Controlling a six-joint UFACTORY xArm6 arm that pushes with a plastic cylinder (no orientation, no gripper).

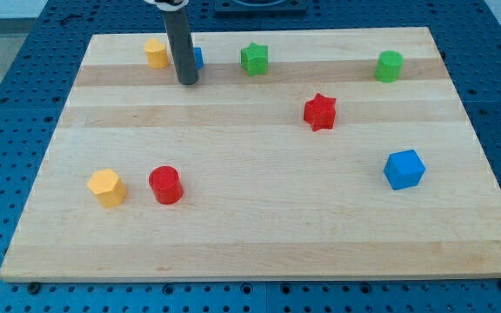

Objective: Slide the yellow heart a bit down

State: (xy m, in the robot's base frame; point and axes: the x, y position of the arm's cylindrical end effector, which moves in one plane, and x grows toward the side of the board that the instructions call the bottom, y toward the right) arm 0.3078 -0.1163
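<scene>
The yellow heart [156, 53] lies near the board's top edge, towards the view's left. My tip [187, 82] rests on the board just right of it and slightly lower, a small gap away. A blue block [197, 58] sits right behind the rod, mostly hidden, so its shape cannot be made out.
A green star [254, 58] and a green cylinder [390, 66] lie along the top. A red star [320, 111] is right of centre, with a blue cube [404, 169] at lower right. A yellow hexagon [107, 187] and a red cylinder [166, 184] are at lower left. The wooden board [250, 235] lies on a blue pegboard.
</scene>
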